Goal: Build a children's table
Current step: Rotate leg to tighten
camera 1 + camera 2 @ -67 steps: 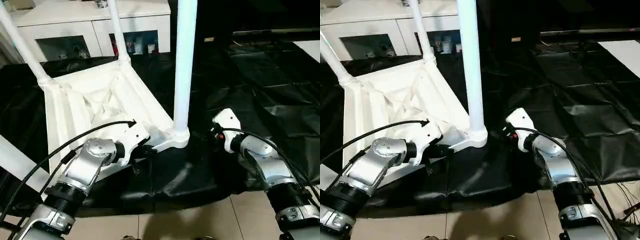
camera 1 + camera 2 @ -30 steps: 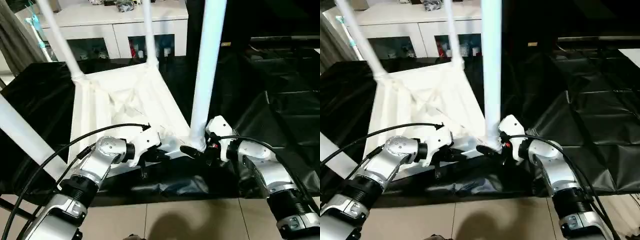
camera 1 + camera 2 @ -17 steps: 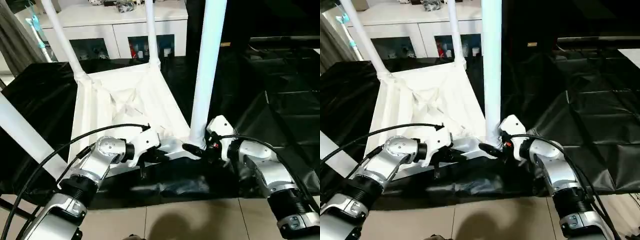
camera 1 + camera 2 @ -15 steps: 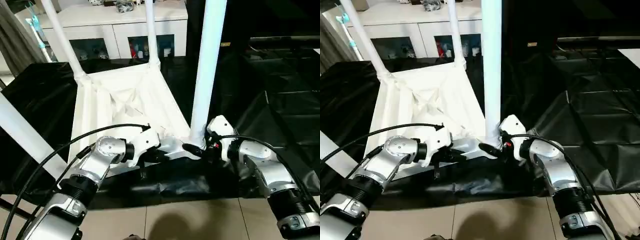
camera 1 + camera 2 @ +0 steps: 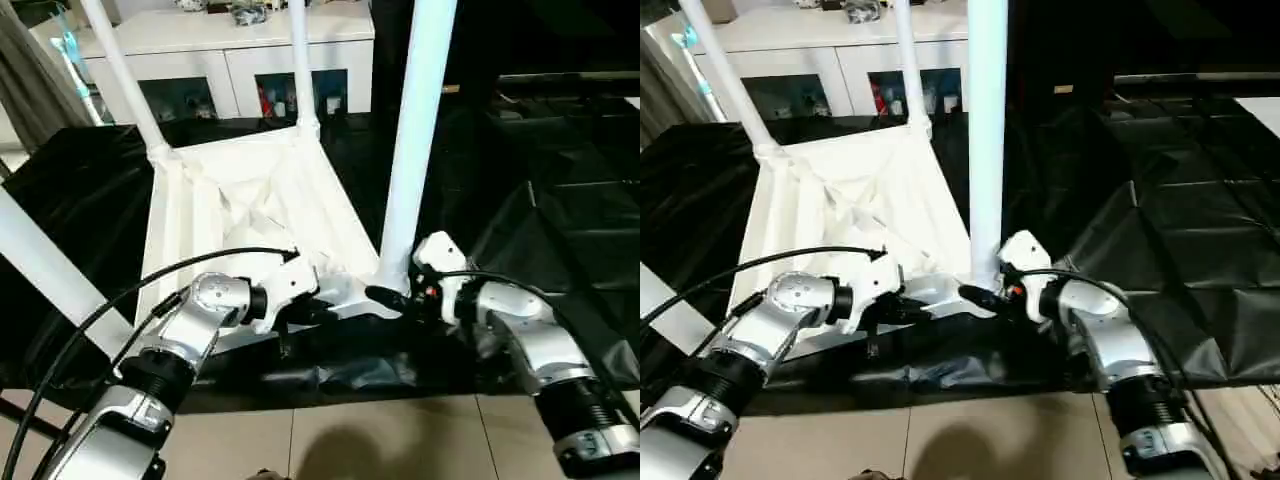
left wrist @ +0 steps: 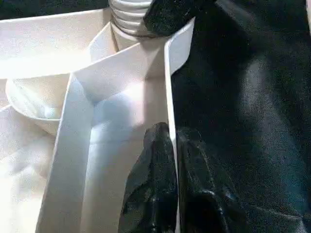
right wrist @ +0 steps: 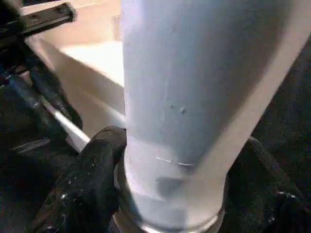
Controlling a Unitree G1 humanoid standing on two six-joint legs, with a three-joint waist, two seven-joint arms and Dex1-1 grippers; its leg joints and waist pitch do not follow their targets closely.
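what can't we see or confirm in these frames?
- Near leg: upper end cut off by head views' top edge.
- Left-front leg: both ends hidden, by picture edge and left arm.
- Right gripper: the leg hides whether both fingers press it.
- Cabinet contents: too small.

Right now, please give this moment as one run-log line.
stage: legs fitted, top upside down | left gripper: shut on table rim | right gripper: fingers around near leg base | support: black-covered table
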